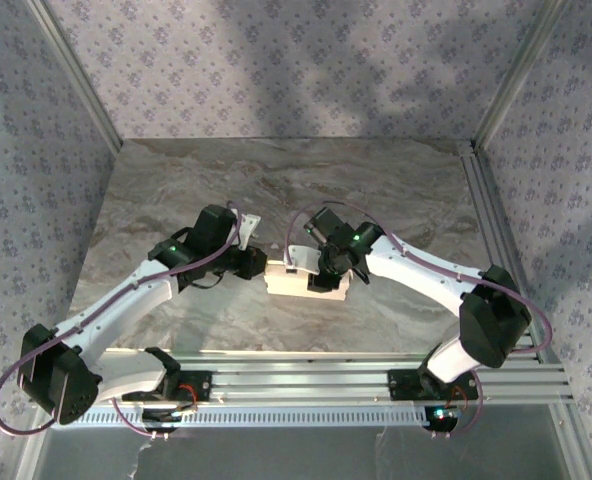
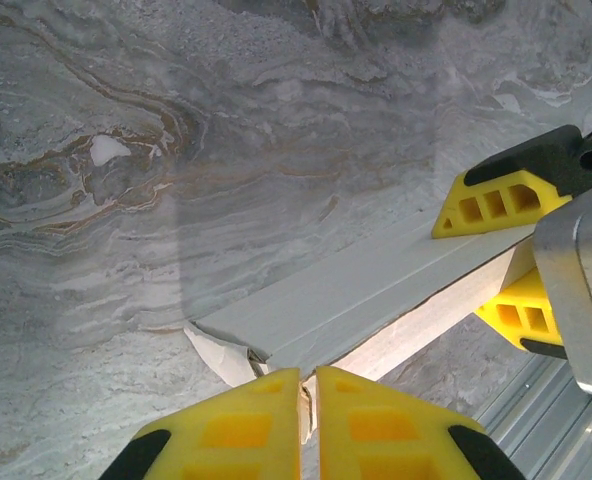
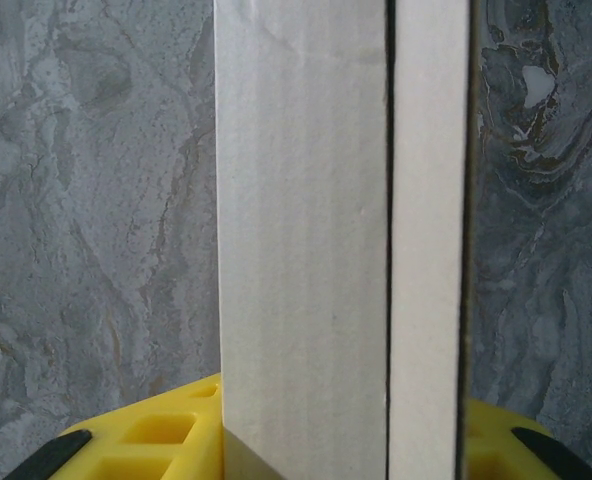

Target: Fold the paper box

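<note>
Ana: How far along does the fold look?

Ben: Well on, I'd judge. From the left: the left gripper (image 2: 308, 420) has its jaws all but together, with a thin pale edge of the paper box (image 2: 376, 290) nipped in the slit between them. Just left of that grip a small tab (image 2: 221, 355) sticks out crumpled, not tucked in.

Ana: And the box itself?

Ben: It sits over the middle of the table (image 1: 166, 200), bridging the two arms. It is already a long, flat white slab with its panels laid over. Whether it rests on the marble or hangs clear of it cannot be told.

Ana: The right side?

Ben: The right gripper (image 2: 511, 262) clamps the other end, one yellow finger on either side. Its jaws stand part-way apart because the box fills the gap.

Ana: What is left, then?

Ben: Probably that end tab, and perhaps closing the seam (image 3: 388, 250).

Ana: Which view gives the seam?

Ben: The right wrist view: a dark line down the length, between a wide panel and a narrow strip. The left wrist view gives the crumpled tab and both grips. From overhead the box is too small for either detail, but the view places it between the arms.
</note>
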{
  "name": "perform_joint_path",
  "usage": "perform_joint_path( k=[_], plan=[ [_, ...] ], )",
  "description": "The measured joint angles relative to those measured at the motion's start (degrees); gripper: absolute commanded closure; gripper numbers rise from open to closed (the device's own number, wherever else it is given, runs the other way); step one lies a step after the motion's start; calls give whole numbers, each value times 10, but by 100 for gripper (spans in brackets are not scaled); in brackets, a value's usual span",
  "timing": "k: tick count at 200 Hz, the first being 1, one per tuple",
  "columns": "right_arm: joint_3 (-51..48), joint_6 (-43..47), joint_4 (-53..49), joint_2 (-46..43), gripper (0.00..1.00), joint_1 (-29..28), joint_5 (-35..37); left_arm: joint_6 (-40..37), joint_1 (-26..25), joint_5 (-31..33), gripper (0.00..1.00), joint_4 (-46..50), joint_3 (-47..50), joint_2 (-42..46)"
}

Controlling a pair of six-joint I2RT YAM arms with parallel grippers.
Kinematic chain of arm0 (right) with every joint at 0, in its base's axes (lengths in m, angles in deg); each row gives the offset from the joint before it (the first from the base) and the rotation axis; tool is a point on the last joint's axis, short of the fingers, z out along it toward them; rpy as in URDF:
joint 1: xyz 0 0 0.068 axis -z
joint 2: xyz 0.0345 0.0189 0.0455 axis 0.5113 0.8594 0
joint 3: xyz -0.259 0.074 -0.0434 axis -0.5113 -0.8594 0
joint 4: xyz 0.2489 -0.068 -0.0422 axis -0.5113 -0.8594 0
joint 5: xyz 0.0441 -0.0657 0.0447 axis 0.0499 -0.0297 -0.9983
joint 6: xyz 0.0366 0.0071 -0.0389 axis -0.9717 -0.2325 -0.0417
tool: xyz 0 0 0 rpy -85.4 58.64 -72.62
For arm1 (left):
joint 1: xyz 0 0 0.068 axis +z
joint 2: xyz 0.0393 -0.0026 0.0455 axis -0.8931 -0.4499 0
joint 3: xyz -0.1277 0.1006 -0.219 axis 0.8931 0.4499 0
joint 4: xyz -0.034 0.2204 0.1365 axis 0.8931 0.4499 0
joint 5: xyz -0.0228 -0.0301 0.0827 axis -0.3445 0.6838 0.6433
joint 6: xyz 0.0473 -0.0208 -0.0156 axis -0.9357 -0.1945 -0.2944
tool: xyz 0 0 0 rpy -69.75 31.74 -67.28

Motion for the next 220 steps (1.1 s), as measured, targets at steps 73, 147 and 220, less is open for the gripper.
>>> perform_joint_path(
  k=[73, 147, 220],
  plan=[
    [0, 0, -1, 0, 66, 3, 0, 15, -6, 8, 92, -28, 22, 13],
    [0, 0, -1, 0, 66, 3, 0, 39, -19, 34, 95, -89, 70, 46],
    [0, 0, -2, 0, 66, 5, 1, 60, -33, 61, 96, -121, 83, 48]
  ],
)
